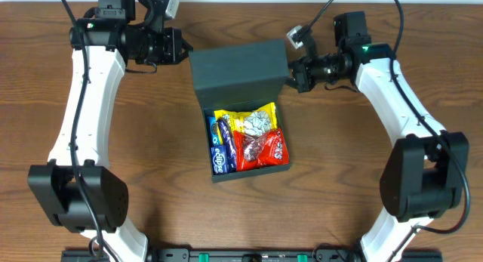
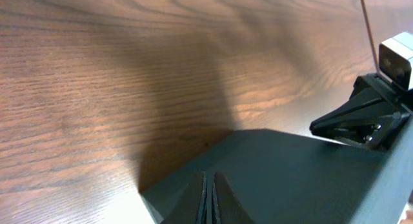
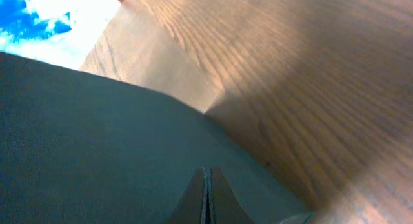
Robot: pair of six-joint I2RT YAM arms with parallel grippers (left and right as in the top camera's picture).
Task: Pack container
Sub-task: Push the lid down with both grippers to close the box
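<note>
Currently the left end effector is clenched: in the left wrist view its 2 fingers meet along a thin seam with nothing visible between them. The right end effector is clenched in the same way, its fingers pressed flat together in the right wrist view. The container sits on the wooden bench between the 2 end effectors. Its dark flap lid is thrown open and fills the gap from one tip to the other. The left end effector is at the lid's left edge and the right end effector at its right edge. Each tip looks to be against the lid, though the pictures do not show whether either one pinches it. From the left end effector the matte lid surface stretches straight ahead, and the right end effector shows at its far end. From the right end effector the lid spreads ahead and to the side, with bare bench beyond. The open compartment lies on the side of both end effectors that faces the arm bases. It holds a yellow packet nearest the lid, a red packet beside it, and blue packets along the wall closer to the left end effector.
</note>
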